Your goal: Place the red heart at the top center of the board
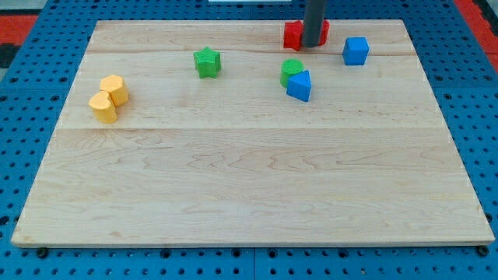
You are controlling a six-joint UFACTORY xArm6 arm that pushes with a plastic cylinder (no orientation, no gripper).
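The red heart (pixel 295 34) lies near the board's top edge, a little right of centre, partly hidden behind my rod. My tip (pixel 312 45) rests at the red block's front, touching or nearly touching it. A second red piece (pixel 324 31) shows just right of the rod; I cannot tell if it is a separate block. A blue cube (pixel 355 50) sits to the right of my tip. A green round block (pixel 291 69) and a blue block (pixel 299 85) lie together just below my tip.
A green star (pixel 207 62) lies at the upper middle left. Two yellow blocks (pixel 113 88) (pixel 102 106) touch each other at the left. The wooden board (pixel 249 187) lies on a blue pegboard table.
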